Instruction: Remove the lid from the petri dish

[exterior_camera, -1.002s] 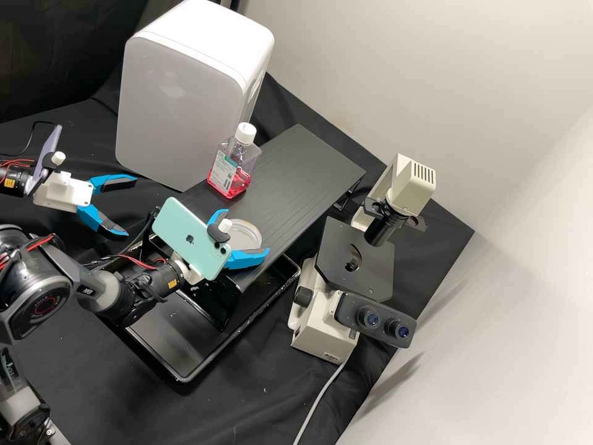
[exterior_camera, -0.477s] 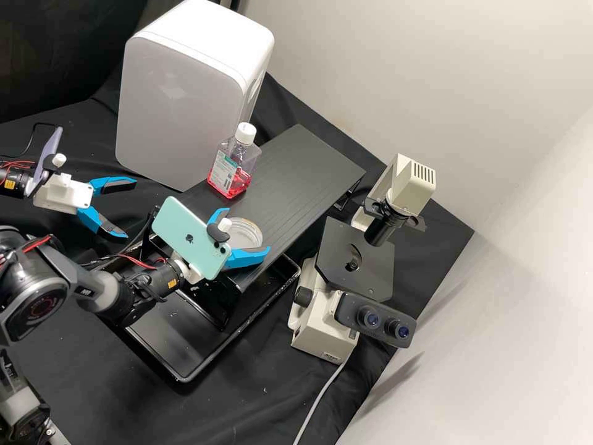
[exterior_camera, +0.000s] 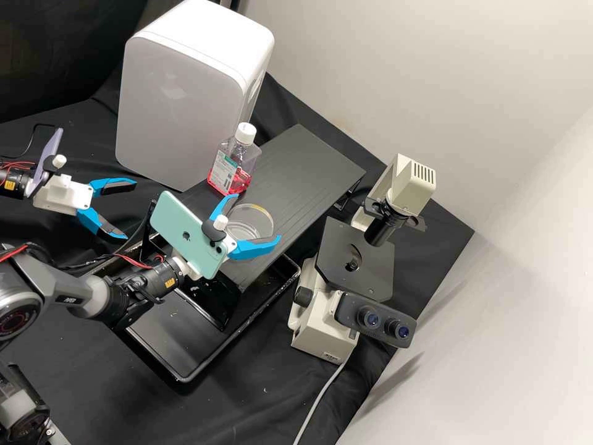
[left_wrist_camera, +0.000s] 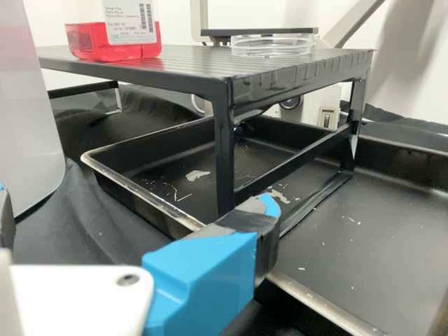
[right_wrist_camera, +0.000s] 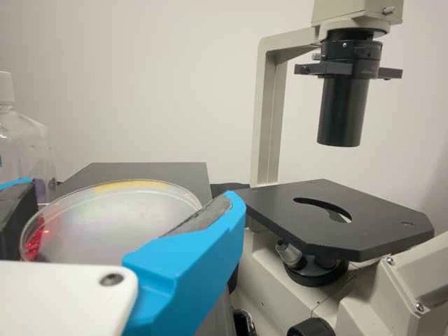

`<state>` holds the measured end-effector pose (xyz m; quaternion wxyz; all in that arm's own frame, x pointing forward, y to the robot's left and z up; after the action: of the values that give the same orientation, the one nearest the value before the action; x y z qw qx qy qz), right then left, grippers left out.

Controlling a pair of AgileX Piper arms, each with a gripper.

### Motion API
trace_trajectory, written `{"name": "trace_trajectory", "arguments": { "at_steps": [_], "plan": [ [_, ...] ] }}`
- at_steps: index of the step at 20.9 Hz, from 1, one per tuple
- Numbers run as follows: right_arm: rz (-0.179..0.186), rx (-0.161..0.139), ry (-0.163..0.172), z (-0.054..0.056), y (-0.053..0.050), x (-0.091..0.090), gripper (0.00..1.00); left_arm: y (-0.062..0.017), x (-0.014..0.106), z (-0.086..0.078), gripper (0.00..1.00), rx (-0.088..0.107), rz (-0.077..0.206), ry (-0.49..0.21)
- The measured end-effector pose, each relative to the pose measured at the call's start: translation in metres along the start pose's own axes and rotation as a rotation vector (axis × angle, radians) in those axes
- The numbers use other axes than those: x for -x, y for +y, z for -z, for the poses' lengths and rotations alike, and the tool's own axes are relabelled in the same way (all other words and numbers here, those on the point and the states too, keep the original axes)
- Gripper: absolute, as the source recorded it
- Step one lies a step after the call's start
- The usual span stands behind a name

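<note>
My right gripper (exterior_camera: 256, 217) is shut on the clear round petri dish lid (exterior_camera: 250, 221) and holds it a little above the near end of the black slatted rack (exterior_camera: 302, 167). In the right wrist view the lid (right_wrist_camera: 105, 217) sits tilted between my blue fingers (right_wrist_camera: 199, 238). From the left wrist view, a clear dish (left_wrist_camera: 271, 45) lies on the rack top. My left gripper (exterior_camera: 130, 208) hangs open over the black cloth left of the rack, holding nothing; one of its fingers (left_wrist_camera: 210, 259) shows at that view's edge.
A flask of red liquid (exterior_camera: 231, 164) stands on the rack's far left part, in front of a white box (exterior_camera: 185, 86). The rack stands in a black tray (exterior_camera: 185, 346). A microscope (exterior_camera: 364, 259) is close on the right.
My right gripper has risen and shifted toward the microscope, lifting the lid off the dish where it lay before. The left arm has barely moved.
</note>
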<state>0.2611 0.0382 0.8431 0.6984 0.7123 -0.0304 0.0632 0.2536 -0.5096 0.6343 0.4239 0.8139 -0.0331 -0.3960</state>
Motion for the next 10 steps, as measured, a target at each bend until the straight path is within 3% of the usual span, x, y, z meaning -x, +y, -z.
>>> {"name": "trace_trajectory", "arguments": {
  "at_steps": [4,10],
  "plan": [
    [0.005,-0.001,0.008,0.002,-0.002,0.0,0.0,-0.0005,0.0,0.0,1.0,0.002,0.001,0.002],
    [0.084,-0.01,0.077,0.02,-0.021,0.002,0.0,-0.0014,0.0,0.0,1.0,0.003,0.004,0.004]
  ]
}}
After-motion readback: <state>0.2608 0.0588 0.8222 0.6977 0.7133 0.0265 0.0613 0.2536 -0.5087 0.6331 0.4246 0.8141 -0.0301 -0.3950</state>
